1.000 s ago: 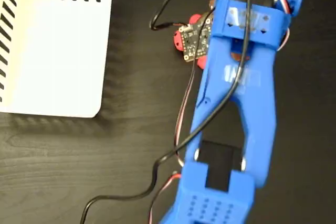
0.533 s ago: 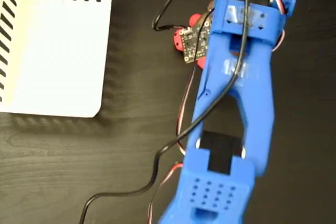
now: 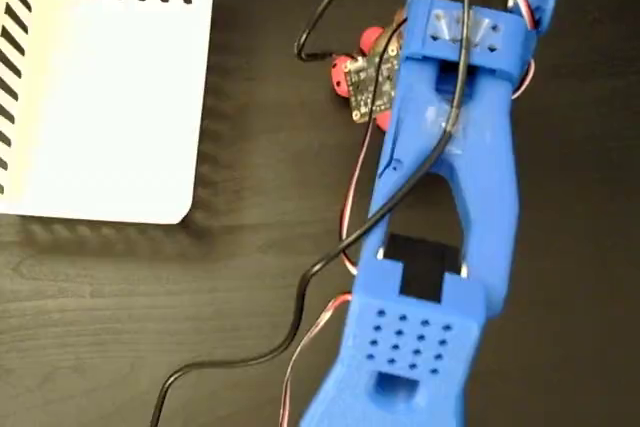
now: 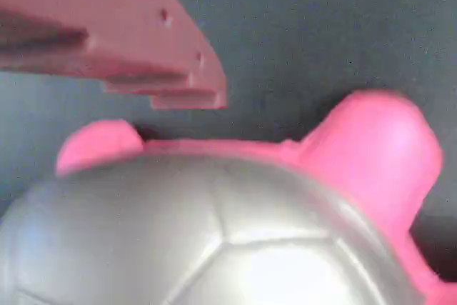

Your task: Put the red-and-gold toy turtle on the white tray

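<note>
The red-and-gold toy turtle [image 3: 346, 75] lies on the dark table, mostly covered by my blue arm [image 3: 445, 177]; only red legs stick out beside a small circuit board. In the wrist view its shiny domed shell [image 4: 193, 233] fills the lower frame, with the pinkish head [image 4: 371, 148] at the right. My gripper [image 3: 400, 59] hangs directly over it. One reddish finger [image 4: 171, 69] shows just beyond the shell, apart from it; the other finger is out of frame. The jaws stand open around the turtle. The white tray [image 3: 100, 97] with black edge stripes lies at the upper left, holding nothing.
Black and red-white cables [image 3: 330, 257] loop from the arm across the table between the turtle and the lower edge. Bare dark wood-grain tabletop [image 3: 260, 167] separates tray and turtle.
The arm's wrist has shifted slightly up the picture and leftwards over the turtle. Turtle and tray have stayed where they were.
</note>
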You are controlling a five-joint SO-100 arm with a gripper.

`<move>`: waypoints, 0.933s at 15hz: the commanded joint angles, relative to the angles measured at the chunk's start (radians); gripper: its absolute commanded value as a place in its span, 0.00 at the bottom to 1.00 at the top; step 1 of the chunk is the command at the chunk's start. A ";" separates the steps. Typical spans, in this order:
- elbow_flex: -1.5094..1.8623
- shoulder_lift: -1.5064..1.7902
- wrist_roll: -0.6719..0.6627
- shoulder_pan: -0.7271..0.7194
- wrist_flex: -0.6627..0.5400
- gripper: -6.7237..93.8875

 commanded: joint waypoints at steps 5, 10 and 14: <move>-0.061 0.018 -0.014 0.018 -0.021 0.45; -0.060 0.020 -0.009 0.018 -0.031 0.08; -0.106 0.112 0.015 0.008 0.130 0.07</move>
